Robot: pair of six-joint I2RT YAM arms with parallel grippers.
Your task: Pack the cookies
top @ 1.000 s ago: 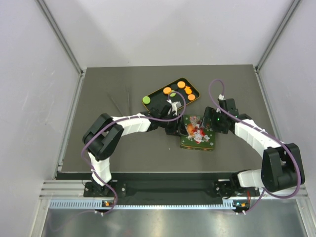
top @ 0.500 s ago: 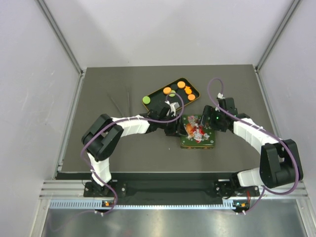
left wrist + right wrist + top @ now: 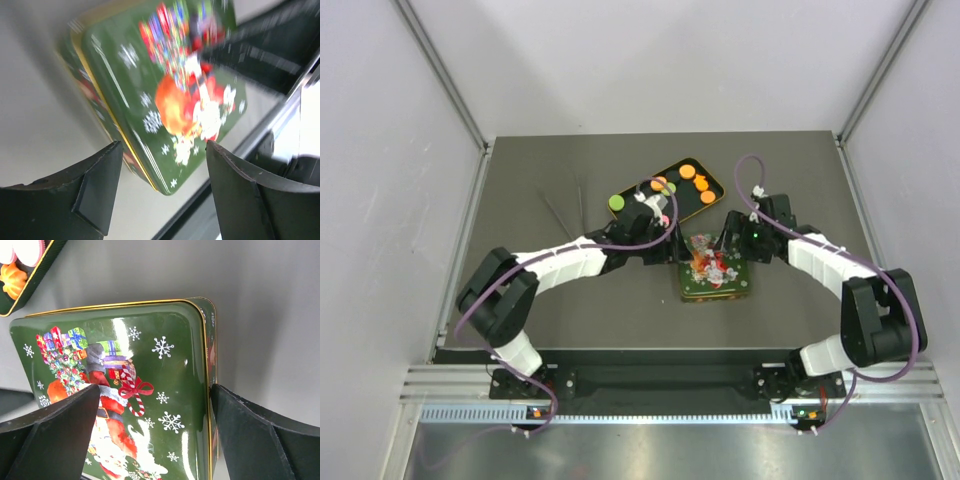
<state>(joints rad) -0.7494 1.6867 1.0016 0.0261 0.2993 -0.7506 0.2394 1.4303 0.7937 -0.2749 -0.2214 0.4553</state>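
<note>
The cookies (image 3: 687, 172), orange ones and a green one, lie in a black gold-rimmed tray (image 3: 642, 198) at the back of the mat. One orange and two pink cookies (image 3: 11, 282) show at the corner of the right wrist view. A green Christmas tin (image 3: 717, 275) lies flat in front of the tray. My left gripper (image 3: 670, 245) is open at the tin's left side, and the tin (image 3: 165, 90) lies beyond its fingertips, clear of them. My right gripper (image 3: 155, 435) stands open over the tin (image 3: 150, 365), its right finger at the tin's gold edge.
Two thin dark sticks (image 3: 565, 205) lie on the mat left of the tray. Another green cookie (image 3: 617, 202) sits at the tray's left end. Grey walls and metal rails enclose the mat on three sides.
My left gripper has opened wider and drawn back up and left from the tin, towards the tray. The right gripper has shifted slightly left over the tin.
</note>
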